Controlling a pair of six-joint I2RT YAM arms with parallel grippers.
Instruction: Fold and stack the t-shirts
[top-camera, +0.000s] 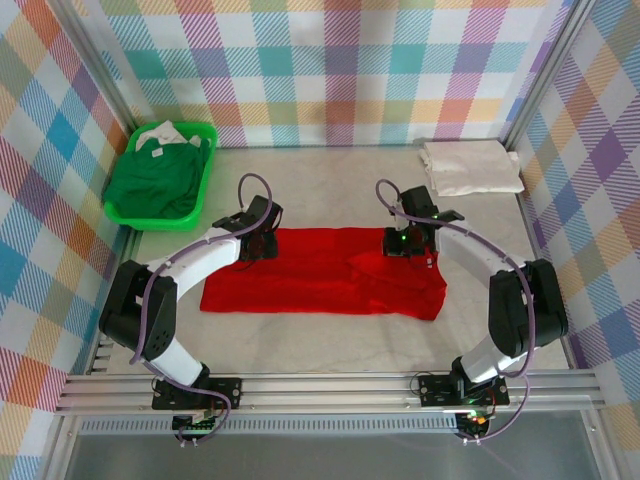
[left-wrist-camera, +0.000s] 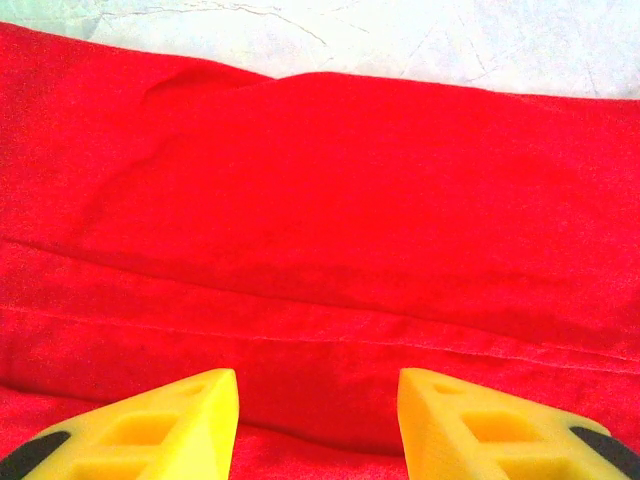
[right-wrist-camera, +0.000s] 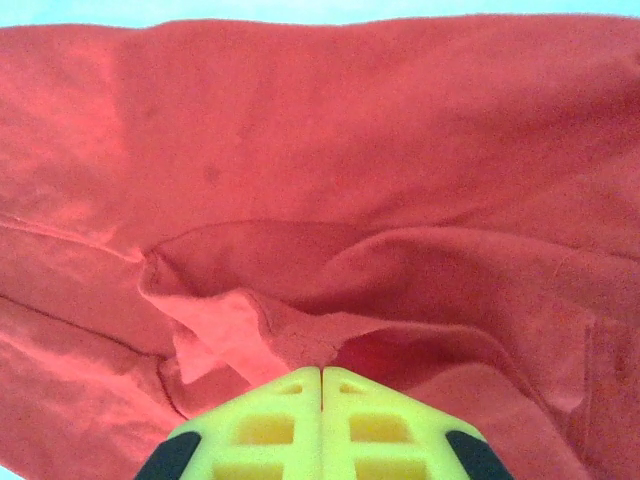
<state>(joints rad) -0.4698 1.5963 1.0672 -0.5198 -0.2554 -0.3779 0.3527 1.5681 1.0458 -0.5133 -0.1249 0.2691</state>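
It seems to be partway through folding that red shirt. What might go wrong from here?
1. The right gripper is shut on nothing, above the bright red cloth t-shirt; that thin pinch may slip when lifted.
2. The left gripper hangs open above the shirt, holding nothing; if only one side rises, the fold could come out lopsided.
3. Wrinkles bunched near the right gripper may get folded in.

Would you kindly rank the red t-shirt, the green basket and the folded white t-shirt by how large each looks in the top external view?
1. red t-shirt, spread flat, by far the largest.
2. green basket.
3. folded white t-shirt, somewhat smaller than the basket.
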